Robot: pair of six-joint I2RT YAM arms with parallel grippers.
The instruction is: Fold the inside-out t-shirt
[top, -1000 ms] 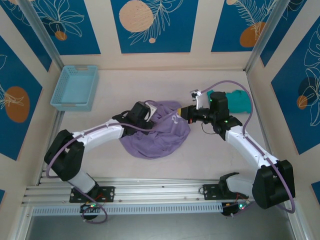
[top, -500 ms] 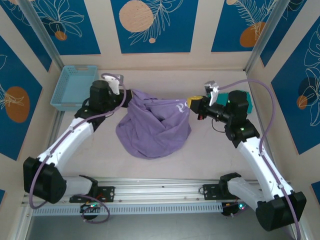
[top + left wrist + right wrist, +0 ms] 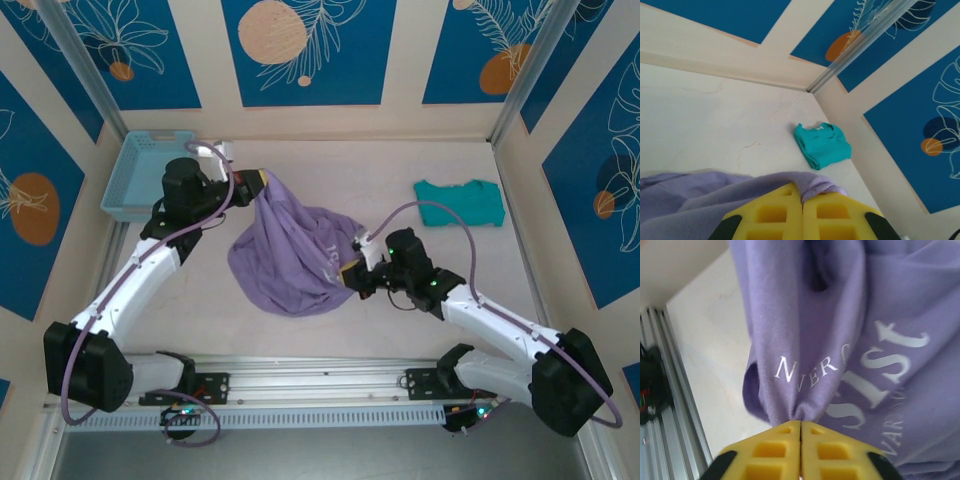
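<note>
Inside-out t-shirt (image 3: 295,262) is being held bunched at frame centre, its top corner being pinched by the closed left pincer (image 3: 258,186), its right edge by the closed right pincer (image 3: 350,273). Spreading and every fold are seemingly being left undone.

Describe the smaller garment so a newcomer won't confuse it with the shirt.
Go to the table's far right corner, beside the right wall. The teal-green garment lies there alone, folded small; the lavender t-shirt mid-table is much larger and bears white lettering.
</note>
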